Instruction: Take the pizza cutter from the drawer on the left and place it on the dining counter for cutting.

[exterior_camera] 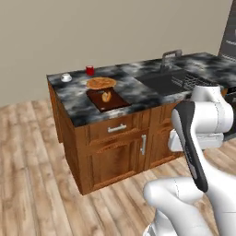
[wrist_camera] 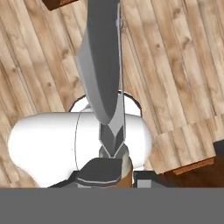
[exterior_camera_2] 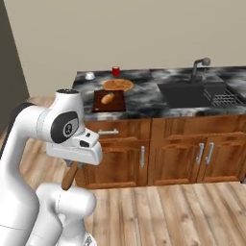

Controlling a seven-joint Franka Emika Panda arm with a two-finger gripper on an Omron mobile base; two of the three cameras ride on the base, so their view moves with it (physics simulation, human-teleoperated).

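Pizza cutter [wrist_camera: 103, 74] held aloft over wood floor; drawer [exterior_camera: 115, 128] closed.

The robot arm [exterior_camera_2: 29, 144] is white and smooth, made of fat round parts like big tubes. One joint has a dark grey side with a small round white mark on it, next to the hand block. A long black strip [exterior_camera: 191, 143] runs down one white link. The hand block [exterior_camera_2: 77, 150] is white and boxy.

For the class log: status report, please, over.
End effector shut on pizza cutter. Held low, off the dining counter. Drawer closed. Nothing blocking.
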